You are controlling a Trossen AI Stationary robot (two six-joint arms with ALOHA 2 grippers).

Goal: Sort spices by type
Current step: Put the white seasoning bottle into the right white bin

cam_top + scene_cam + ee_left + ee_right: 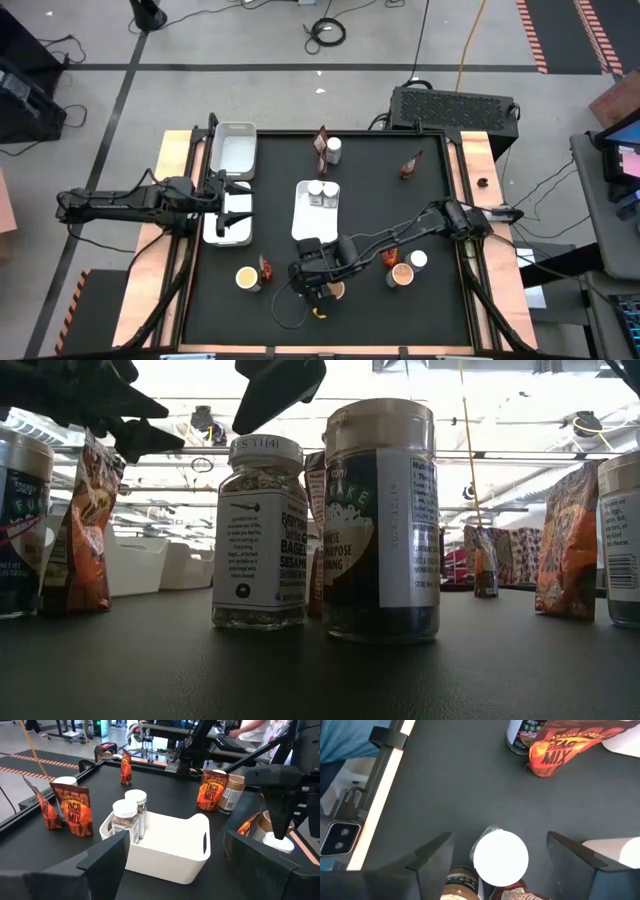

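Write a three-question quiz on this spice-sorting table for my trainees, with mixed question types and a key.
1. True or false: the centre tray holds two white-capped jars.
2. The right gripper has its open jaws on either side of: A. a white-capped jar; B. a crinkly packet; C. a tray handle.
3. Fill in: the gripper above the left-side tray is the ____ one.

Key: 1. True. 2. A. 3. Left: the left gripper, with its jaws open.
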